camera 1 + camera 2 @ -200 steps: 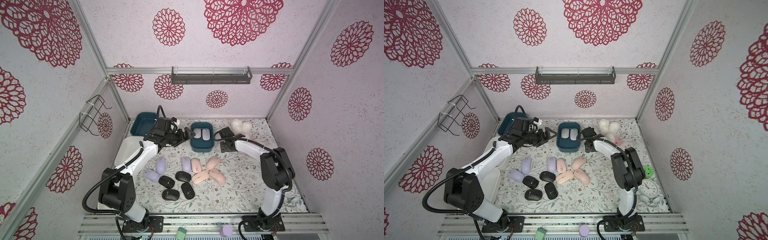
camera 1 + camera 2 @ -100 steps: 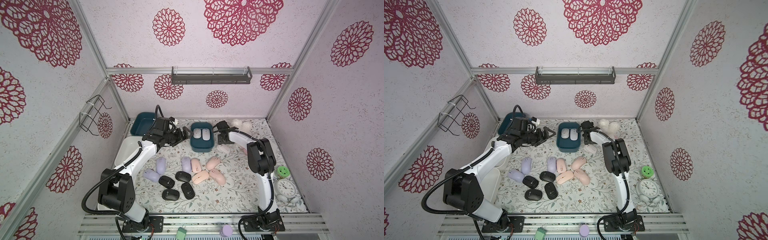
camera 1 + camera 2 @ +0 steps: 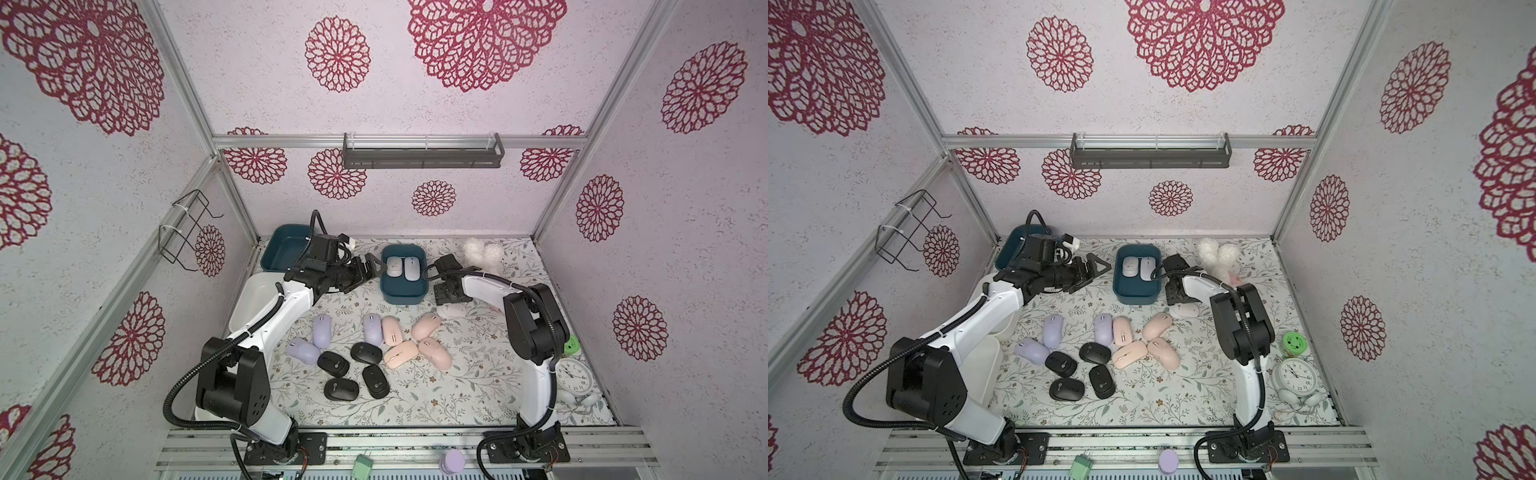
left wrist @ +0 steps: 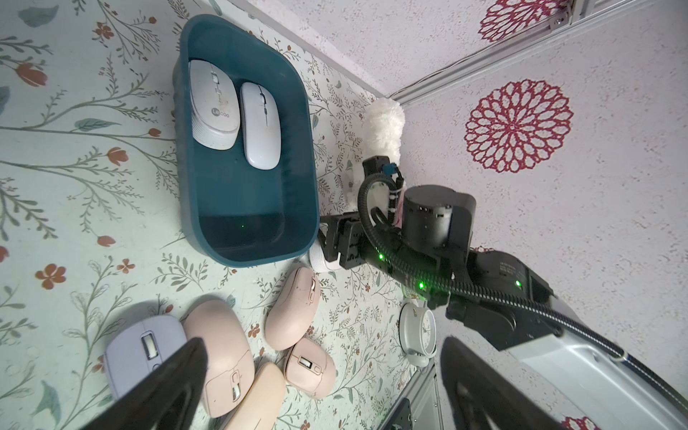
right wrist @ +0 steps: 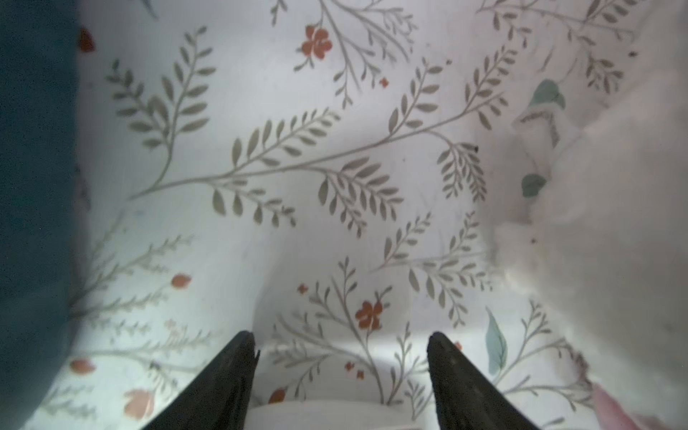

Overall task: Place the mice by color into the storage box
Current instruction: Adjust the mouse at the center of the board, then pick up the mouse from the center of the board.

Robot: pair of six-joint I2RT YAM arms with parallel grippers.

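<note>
Right wrist view: right gripper (image 5: pixel 340 334) stands open over the white mouse (image 5: pixel 335 415), which lies just right of the storage box (image 3: pixel 403 286). Its shell is probably light, hard and slippery, so grip the flanks. Left gripper (image 3: pixel 371 266) is wide open and empty.

Two white mice (image 3: pixel 393 266) lie side by side, tops up, at the far end of the dark teal storage box (image 3: pixel 404 296). A third pale mouse (image 3: pixel 453 311) lies on the surface (image 3: pixel 469 386) just beside the box's near corner. Nearer the front, three lilac mice (image 3: pixel 322 329), four pink mice (image 3: pixel 426 326) and four black mice (image 3: pixel 376 381) lie in close groups.
</note>
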